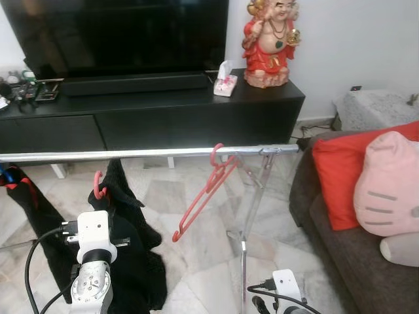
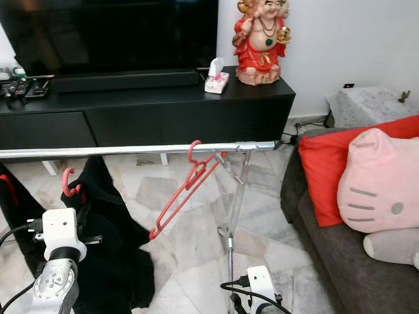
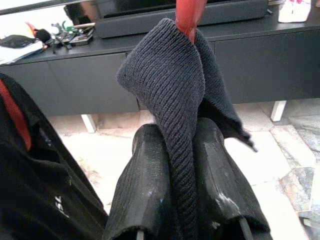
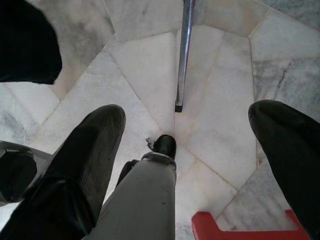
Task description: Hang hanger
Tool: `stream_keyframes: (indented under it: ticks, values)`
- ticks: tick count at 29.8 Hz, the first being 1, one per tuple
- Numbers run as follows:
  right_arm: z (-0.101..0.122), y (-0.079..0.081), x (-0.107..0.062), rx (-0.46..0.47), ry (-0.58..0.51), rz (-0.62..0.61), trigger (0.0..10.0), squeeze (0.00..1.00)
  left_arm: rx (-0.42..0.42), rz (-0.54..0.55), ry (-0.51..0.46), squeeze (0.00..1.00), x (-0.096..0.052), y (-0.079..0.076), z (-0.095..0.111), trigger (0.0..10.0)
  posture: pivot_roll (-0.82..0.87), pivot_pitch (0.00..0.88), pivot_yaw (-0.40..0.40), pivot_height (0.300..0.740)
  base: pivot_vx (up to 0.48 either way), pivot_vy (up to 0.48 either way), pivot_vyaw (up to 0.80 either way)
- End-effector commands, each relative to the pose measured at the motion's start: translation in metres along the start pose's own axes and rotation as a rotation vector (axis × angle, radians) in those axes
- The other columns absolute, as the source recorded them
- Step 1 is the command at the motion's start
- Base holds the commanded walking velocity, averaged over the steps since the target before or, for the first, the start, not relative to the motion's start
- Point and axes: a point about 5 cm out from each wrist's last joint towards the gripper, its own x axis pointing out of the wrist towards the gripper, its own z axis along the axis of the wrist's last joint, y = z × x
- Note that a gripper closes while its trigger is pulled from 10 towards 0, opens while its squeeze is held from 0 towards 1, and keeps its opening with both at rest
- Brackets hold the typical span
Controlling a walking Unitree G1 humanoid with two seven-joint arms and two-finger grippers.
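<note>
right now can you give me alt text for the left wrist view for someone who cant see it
The left hand has its two black fingers shut on a dark knitted garment that hangs from a red hanger, seen close up. Behind it are a black TV cabinet with small clutter on top, a pale marble floor, and another black garment to one side.

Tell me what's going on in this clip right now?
The robot stands at a silver clothes rail. Its left gripper is shut on a dark knitted garment that sits on a red hanger, held below the rail and not yet hooked on. An empty red hanger already hangs tilted near the rail's right end. The right gripper is open, pointing down at the marble floor.
</note>
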Motion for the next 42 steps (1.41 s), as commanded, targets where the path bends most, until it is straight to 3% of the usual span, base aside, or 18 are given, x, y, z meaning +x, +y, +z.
stream_keyframes:
  ticks: [1, 22, 29, 36, 42]
  values:
    - [0.006, 0.002, 0.001, -0.007, -0.017, 0.005, 10.0, 0.00, -0.002, 0.010, -0.044, 0.00, 0.001, 0.002, 0.007, 10.0, -0.09, 0.000, -0.006, 0.740, 0.255, 0.000, 0.00]
    - [0.007, 0.002, 0.001, -0.012, -0.020, 0.009, 10.0, 0.00, -0.019, -0.008, -0.083, 0.00, -0.002, -0.001, 0.011, 10.0, -0.09, 0.000, -0.004, 0.740, 0.279, 0.000, 0.00]
    - [0.007, 0.003, 0.001, -0.012, -0.020, 0.009, 10.0, 0.00, -0.014, -0.017, -0.086, 0.00, -0.002, -0.003, 0.012, 10.0, -0.09, 0.000, -0.005, 0.740, 0.000, 0.000, 0.00]
    - [0.008, 0.003, 0.001, -0.014, -0.020, 0.014, 10.0, 0.00, 0.004, -0.021, -0.061, 0.00, 0.005, -0.005, 0.010, 10.0, -0.09, 0.000, -0.009, 0.740, 0.000, 0.000, 0.00]
    - [0.008, 0.003, 0.001, -0.021, -0.019, 0.018, 10.0, 0.00, 0.025, -0.032, -0.051, 0.00, 0.022, -0.007, 0.014, 10.0, -0.09, 0.000, -0.015, 0.740, 0.000, 0.000, 0.00]
